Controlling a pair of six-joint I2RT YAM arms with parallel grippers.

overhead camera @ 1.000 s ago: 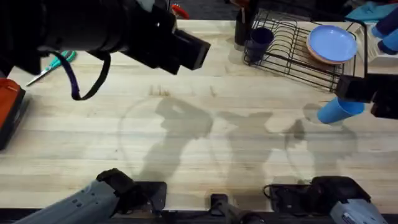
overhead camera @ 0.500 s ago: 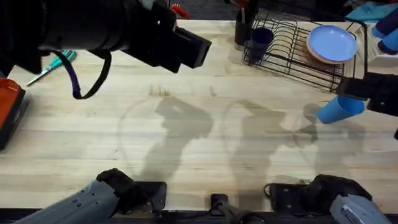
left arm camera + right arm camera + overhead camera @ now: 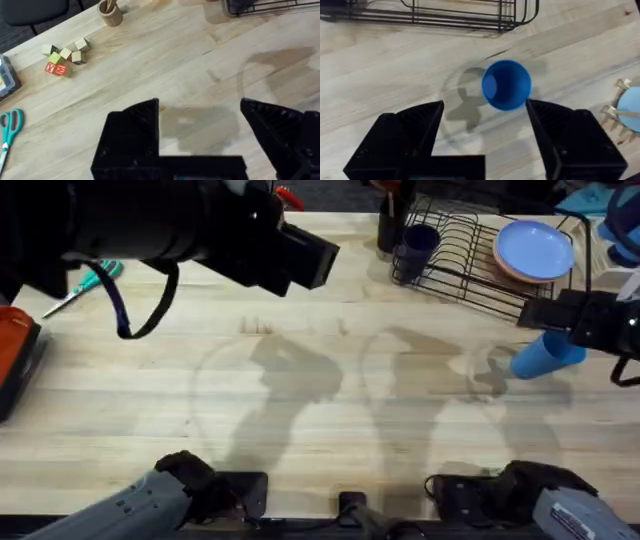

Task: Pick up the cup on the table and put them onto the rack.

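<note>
Left gripper (image 3: 200, 125) up high over the table's (image 3: 300, 380) left half, fingers spread wide, nothing between them. Dark navy cup (image 3: 415, 248) already sits at the left end of the black wire rack (image 3: 470, 260), by a light blue plate (image 3: 535, 250). Sky-blue cup (image 3: 506, 84) stands on the table just in front of the rack's right end; right gripper (image 3: 485, 120) above it, fingers spread, cup not gripped.
</note>
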